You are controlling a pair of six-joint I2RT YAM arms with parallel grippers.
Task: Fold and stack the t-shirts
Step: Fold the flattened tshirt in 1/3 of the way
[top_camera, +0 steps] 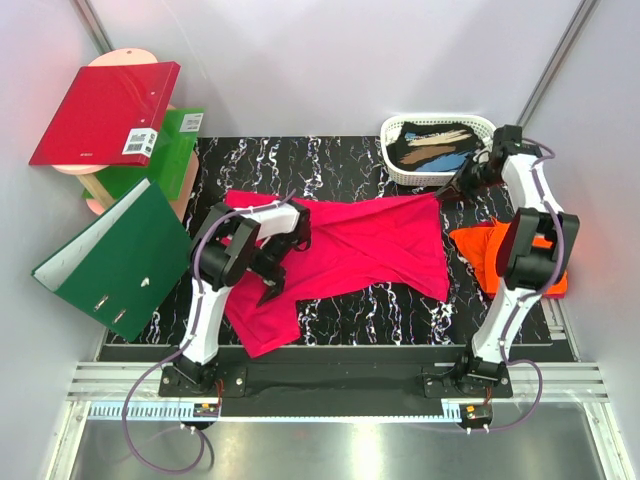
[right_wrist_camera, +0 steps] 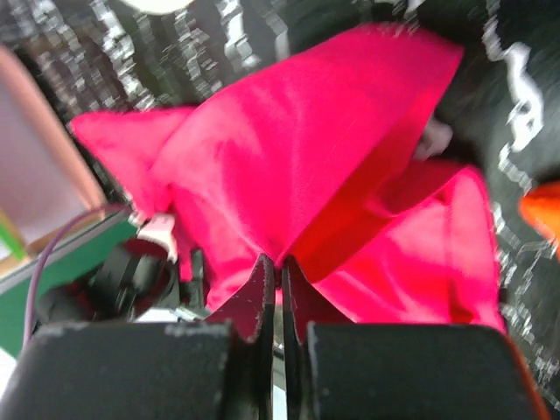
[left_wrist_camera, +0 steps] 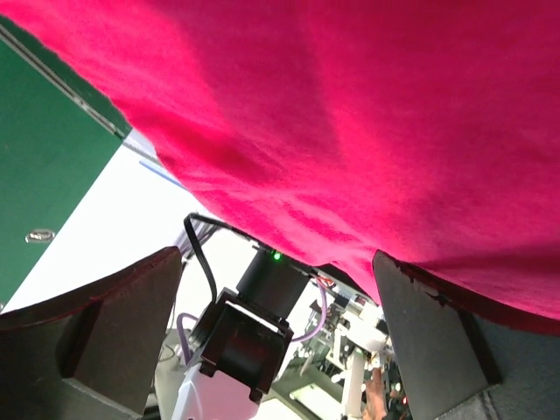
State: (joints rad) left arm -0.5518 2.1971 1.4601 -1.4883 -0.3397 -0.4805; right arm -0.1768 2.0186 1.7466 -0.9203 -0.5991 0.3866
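Right tool [right_wrist_camera: 280, 271] is shut tight on a corner of the pink t-shirt [top_camera: 370, 245]. It's the corner nearest the white basket [top_camera: 388, 160], just in front of it. I judge the pinch is there so I can lift that edge and carry it over for a fold. The cloth rises off the surface [top_camera: 340, 160] in a taut ridge toward my fingers. The rest of the pink shirt lies spread out, running away from the basket toward my left arm, with one part trailing to the near edge.

Left tool [left_wrist_camera: 276, 262] is wide and holding nothing. Pink cloth fills the view past its fingertips; touching or not, I cannot tell. It's probably lined up for the opposite edge so both ends go over together.

Orange t-shirt [top_camera: 478, 245] is bunched on the near side of the basket, under my right arm, just beside the pink one's edge. It's not folded yet.

Pose: right arm reaches far, wrist turned inward toward the basket's front. Left arm is bent sharply at the elbow, wrist dipped over the shirt end farthest from the basket.
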